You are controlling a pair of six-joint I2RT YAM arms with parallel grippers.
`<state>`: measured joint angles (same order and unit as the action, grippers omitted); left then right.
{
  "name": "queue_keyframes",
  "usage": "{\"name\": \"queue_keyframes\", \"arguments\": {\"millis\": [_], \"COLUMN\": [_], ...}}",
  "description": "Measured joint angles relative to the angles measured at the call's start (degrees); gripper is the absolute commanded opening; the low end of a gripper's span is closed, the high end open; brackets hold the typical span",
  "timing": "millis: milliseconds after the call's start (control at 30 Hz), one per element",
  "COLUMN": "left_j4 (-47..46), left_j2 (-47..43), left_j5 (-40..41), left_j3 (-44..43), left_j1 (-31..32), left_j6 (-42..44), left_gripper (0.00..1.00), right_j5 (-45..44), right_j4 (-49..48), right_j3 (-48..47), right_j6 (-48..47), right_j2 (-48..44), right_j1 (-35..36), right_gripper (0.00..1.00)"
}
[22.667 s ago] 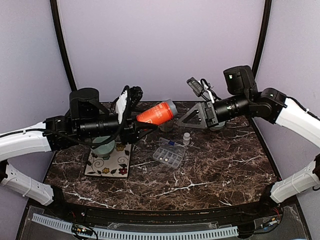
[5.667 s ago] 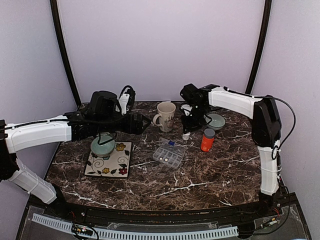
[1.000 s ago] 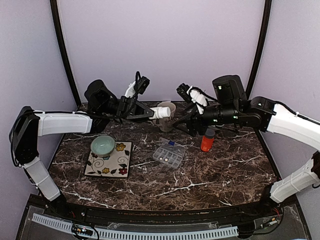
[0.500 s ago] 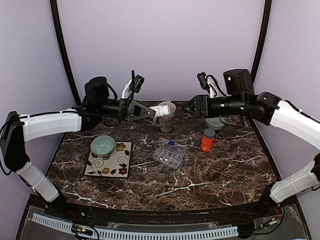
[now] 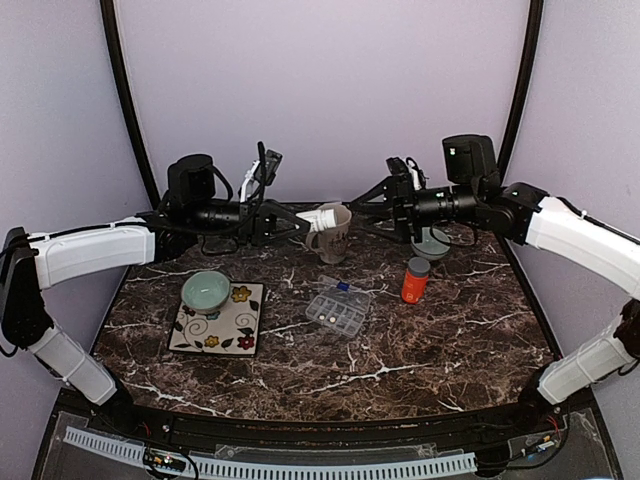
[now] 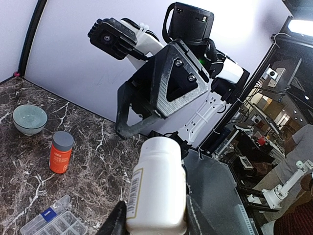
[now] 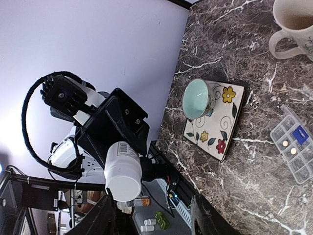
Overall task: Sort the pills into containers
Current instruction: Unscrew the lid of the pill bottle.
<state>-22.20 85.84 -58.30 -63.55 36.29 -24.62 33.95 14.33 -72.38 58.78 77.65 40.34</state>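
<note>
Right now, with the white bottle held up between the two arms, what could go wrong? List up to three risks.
1. The left claw holds the white bottle sideways high above the bench; if it opens here, the bottle may fall onto the bench.
2. The open right claw faces the bottle close by; a misjudged approach could knock it loose.
3. The orange bottle stands near the box and could be tipped.

Clear organiser box (image 5: 338, 314) lies flat mid-bench (image 5: 430, 350), skewed to the bench edge, lid open. It has a grid of small compartments (image 7: 282, 131). Two white pills (image 7: 285, 143) sit in adjoining compartments. There's a small blue piece (image 7: 297, 134) at the box's far edge. Can't make out the rest of the contents.
</note>
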Motion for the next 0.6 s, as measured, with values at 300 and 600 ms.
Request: {"name": "queue_keyframes", "arguments": {"millis": [300,600], "left_j4": [2.29,2.62], "left_j2": [0.00,0.00], "left_j5": [0.83,0.92], "left_j3": [0.00,0.00], "left_j1": [0.00,-0.02], "left_j6": [2.89,3.65], "left_gripper": [0.00,0.00], "right_j5": [4.20,6.34], "right_j4": [-2.32,-4.46], "right_j3": [-0.13,-0.50], "right_j6": [4.55,6.43], "right_j2": [1.53,3.67], "right_j1": [0.00,0.46], "right_gripper": [0.51,0.50]}}
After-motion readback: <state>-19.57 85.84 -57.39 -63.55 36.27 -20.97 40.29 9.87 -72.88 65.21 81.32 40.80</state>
